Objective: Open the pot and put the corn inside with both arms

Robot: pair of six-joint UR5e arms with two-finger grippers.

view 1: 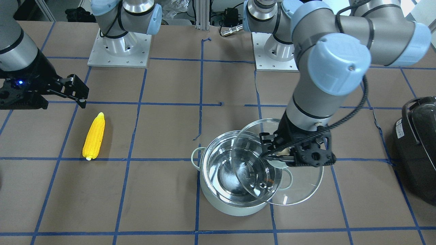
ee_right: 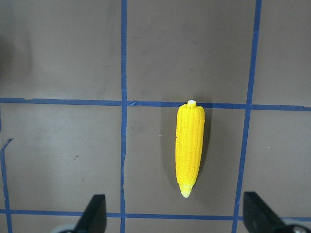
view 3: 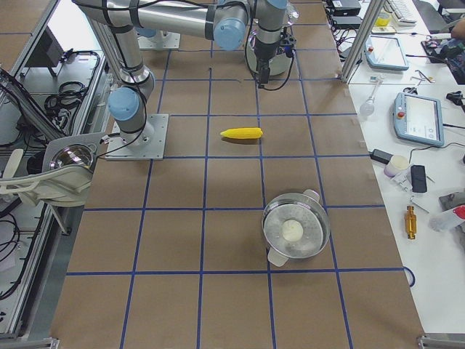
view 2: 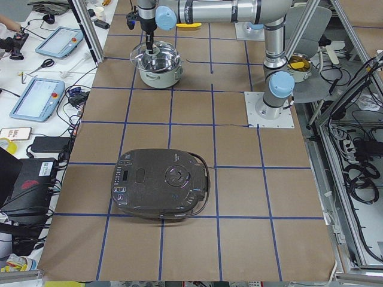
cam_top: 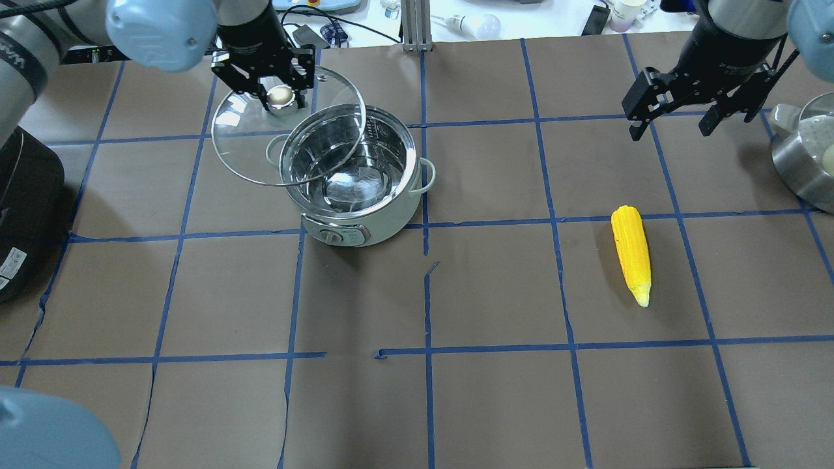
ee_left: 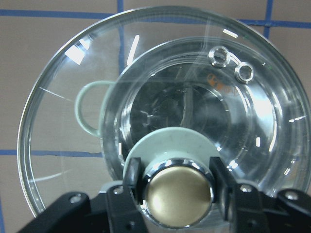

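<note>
Lid (cam_top: 247, 153) askew, pot (cam_top: 365, 215) half uncovered.
Left gripper (cam_top: 281, 99) clamped on knob (ee_left: 178, 194) (carry it clear, level); right gripper (cam_top: 671, 130), upper right, gaping, empty.

Bright, even overhead light; shadows short and soft. Glare streaks on glass lid (ee_left: 63, 97) and steel inside of pot (view 1: 235, 208). Views sharp.
</note>
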